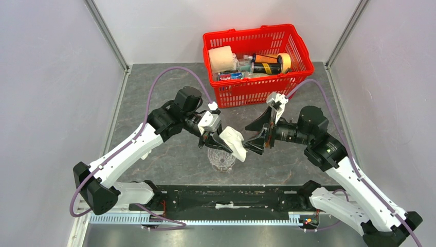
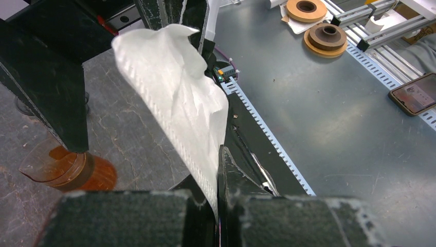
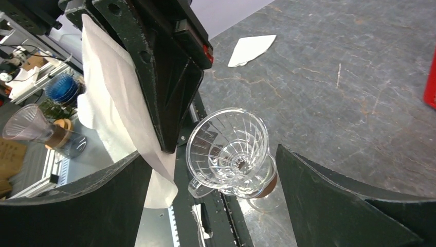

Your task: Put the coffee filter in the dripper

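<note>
dripper (image 1: 221, 159) on table (image 1: 169, 157), coffee filter (image 1: 234, 141) aloft just beside it, basket (image 1: 257, 90) behind

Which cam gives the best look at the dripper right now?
Right wrist: the dripper is large, its open mouth and ribs unobstructed. Top external shows it small, partly covered by the filter. Left wrist: filter fills the view; dripper not clearly seen.

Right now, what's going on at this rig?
The left hand is shut on a white coffee filter and holds it in the air close above the clear glass dripper, which stands on the table. The right hand is open, faces the filter from the other side and grips nothing. The dripper is empty; the filter is not in it yet.
</note>
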### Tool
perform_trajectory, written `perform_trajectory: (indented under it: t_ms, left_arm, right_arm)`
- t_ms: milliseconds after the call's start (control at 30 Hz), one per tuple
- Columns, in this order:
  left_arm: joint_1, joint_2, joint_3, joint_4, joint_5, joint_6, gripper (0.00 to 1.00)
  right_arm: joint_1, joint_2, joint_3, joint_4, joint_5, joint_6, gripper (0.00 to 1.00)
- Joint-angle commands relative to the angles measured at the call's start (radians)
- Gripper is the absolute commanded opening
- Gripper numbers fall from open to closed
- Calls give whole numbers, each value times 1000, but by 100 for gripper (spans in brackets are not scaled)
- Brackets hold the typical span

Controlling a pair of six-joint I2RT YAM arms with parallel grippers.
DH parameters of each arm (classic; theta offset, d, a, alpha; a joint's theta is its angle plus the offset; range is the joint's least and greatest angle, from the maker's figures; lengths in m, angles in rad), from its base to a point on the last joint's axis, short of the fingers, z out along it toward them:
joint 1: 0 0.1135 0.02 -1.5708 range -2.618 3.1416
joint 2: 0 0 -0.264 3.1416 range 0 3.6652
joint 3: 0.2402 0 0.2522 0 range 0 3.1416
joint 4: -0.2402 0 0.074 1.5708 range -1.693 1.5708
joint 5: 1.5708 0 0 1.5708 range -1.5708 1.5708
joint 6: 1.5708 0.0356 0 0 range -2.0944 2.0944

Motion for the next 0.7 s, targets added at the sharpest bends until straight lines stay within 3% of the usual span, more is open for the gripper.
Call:
perform_trajectory:
  t_ms: [0,200,367,500,667]
  left_arm:
    - [-1,-12,17,-5,22,25,2]
    - [-1,-6,25,-6,29,29,2]
    - [-1,5,28,-5,44,24,2]
    - [-1,3,31,-3,31,11,2]
    - [-1,6,24,38,-32,-59,2]
  right_arm:
    - [1,5,24,108,-101,46,96]
    - [2,48,24,147,-104,85,93]
    - [2,83,41,127,-93,88,82]
    - [2,81,36,136,-110,99,68]
    - [1,83,28,170,-171,156,66]
